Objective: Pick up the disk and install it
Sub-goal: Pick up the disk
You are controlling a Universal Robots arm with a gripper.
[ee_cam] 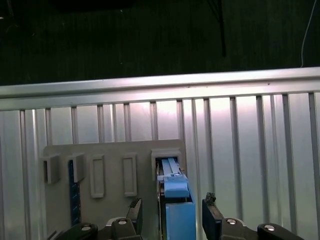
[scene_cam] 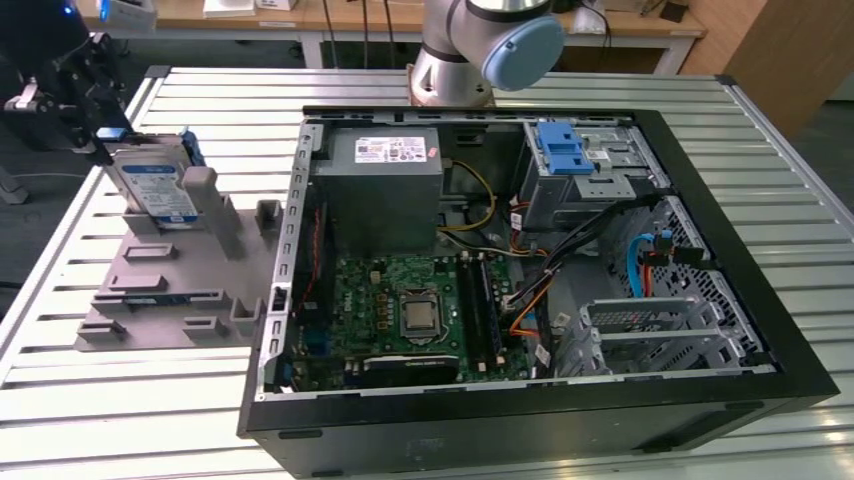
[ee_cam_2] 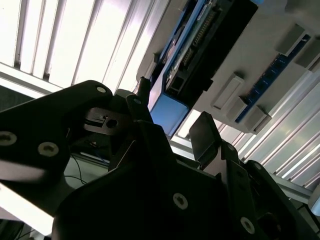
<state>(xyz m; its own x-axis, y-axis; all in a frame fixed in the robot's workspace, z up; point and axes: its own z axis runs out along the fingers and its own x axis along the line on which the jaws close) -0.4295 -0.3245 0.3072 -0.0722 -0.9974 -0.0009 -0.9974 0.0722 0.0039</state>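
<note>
My hand (ee_cam: pixel 172 212) is open, holding nothing; the blue end of the disk (ee_cam: pixel 176 192) lies between my fingers (ee_cam: pixel 136 210), untouched, and its long axis runs straight away from me.

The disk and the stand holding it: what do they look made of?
The disk: the silver-grey body has a dull sheen, so probably metal; the white-and-blue label looks like paper or film; the blue rails look like moulded plastic. The stand: matte, uniform grey and unreflective, so likely plastic.
</note>
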